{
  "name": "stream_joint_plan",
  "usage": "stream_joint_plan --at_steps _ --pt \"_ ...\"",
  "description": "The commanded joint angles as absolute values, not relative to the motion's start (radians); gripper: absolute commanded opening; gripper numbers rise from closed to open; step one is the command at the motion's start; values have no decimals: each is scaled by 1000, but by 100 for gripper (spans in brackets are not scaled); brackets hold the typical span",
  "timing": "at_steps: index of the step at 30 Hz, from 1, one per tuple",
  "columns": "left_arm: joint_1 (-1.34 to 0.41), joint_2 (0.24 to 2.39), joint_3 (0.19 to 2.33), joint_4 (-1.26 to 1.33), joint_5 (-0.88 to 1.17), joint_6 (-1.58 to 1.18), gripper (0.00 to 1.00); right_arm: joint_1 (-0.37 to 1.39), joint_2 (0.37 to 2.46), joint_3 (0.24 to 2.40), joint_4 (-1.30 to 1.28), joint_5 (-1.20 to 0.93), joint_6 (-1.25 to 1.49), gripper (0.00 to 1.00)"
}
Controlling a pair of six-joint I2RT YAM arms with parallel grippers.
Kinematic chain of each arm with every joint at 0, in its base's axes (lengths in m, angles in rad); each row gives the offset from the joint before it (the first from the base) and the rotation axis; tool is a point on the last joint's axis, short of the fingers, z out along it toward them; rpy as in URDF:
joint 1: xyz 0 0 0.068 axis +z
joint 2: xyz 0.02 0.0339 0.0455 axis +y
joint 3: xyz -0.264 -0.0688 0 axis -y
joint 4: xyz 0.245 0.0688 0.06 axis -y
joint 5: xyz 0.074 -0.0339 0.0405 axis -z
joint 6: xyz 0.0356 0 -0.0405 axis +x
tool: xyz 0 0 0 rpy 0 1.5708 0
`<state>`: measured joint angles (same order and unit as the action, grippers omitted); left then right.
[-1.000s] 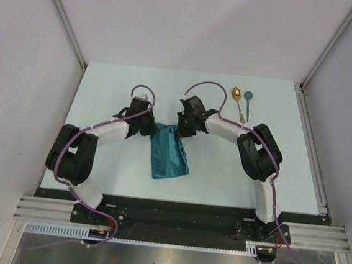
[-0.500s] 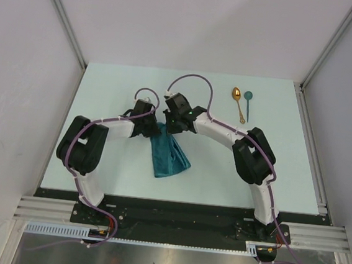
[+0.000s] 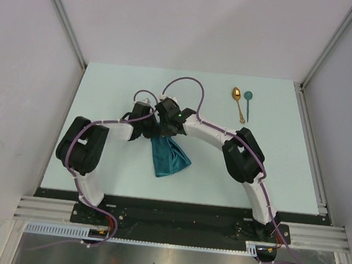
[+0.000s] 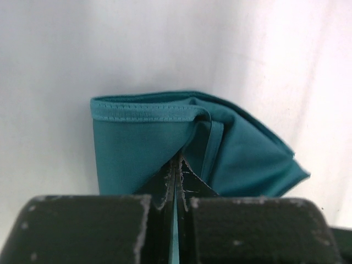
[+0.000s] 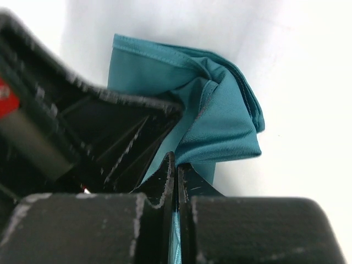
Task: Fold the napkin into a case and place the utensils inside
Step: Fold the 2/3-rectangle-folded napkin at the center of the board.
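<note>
Pinching the same gathered edge, the left fingers [image 4: 169, 176] and the right fingers [image 5: 168, 171] are both clenched tight on the soft, slightly shiny teal cloth napkin [image 3: 168, 159], with a thin sliver of fabric showing between each pair. In the overhead view the two pairs meet near the centre of the frame, almost touching. They hide the napkin's bunched top, while the rest fans down toward the lower middle, folded and creased, against the pale mint tabletop [image 3: 105, 88]. The left arm's black housing fills the left side of the right wrist view, close against the cloth. At upper right, well apart from the napkin, lie a slender shiny gold metal spoon [image 3: 238, 102] and, just beside it, a small teal round-bowled spoon [image 3: 247, 101]
</note>
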<state>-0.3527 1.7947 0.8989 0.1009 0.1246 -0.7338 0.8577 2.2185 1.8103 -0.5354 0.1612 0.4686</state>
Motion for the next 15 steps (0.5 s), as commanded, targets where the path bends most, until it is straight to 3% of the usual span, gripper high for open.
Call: stream_joint_plan --at_steps 1,8,15 --pt "-350 1717 882 81 166 -753 0 847 2226 1821 -523 172 523 0" --pt "-321 1556 879 -63 161 -781 8 842 2214 1818 -520 193 491 0" --pt "-239 1555 930 -176 84 -770 4 844 2224 1824 -526 216 480 0"
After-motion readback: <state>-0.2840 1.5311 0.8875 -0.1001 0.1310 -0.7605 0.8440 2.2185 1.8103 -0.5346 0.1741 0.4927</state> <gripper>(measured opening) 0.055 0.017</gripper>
